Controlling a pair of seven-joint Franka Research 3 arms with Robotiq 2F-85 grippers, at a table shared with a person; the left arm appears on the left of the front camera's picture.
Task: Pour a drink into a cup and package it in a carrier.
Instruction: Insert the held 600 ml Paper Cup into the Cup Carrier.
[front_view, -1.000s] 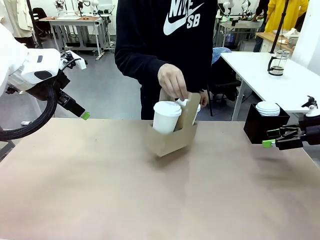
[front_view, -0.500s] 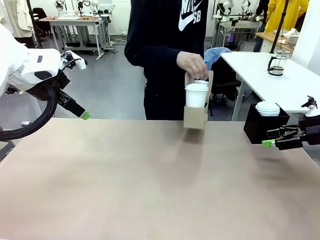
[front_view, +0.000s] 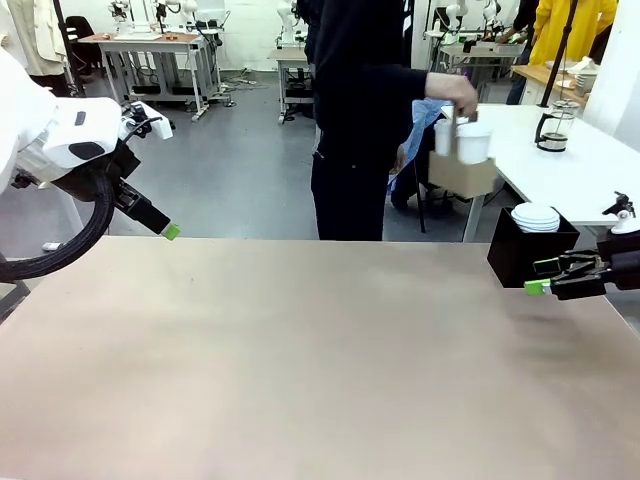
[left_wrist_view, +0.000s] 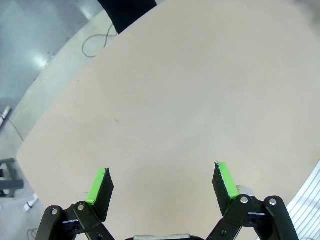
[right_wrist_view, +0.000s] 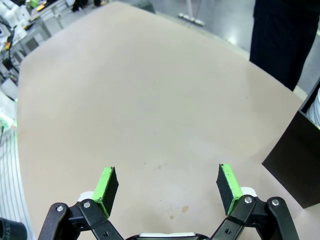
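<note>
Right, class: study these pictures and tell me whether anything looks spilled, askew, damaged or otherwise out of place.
Nothing stands out. The table shows no spill. The person's hand holds the carrier level, past the table's far edge, its cups upright. The black box sits square at the right edge, and the left hand and right hand hang open.

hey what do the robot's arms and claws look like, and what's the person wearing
Both arms are white with black joints and black cable hoses looping off them. The left claw and right claw are black linkage fingers with visible silver pivot bolts, each tipped with a bright green pad. The person at the far side wears a black long-sleeved top and dark trousers.
</note>
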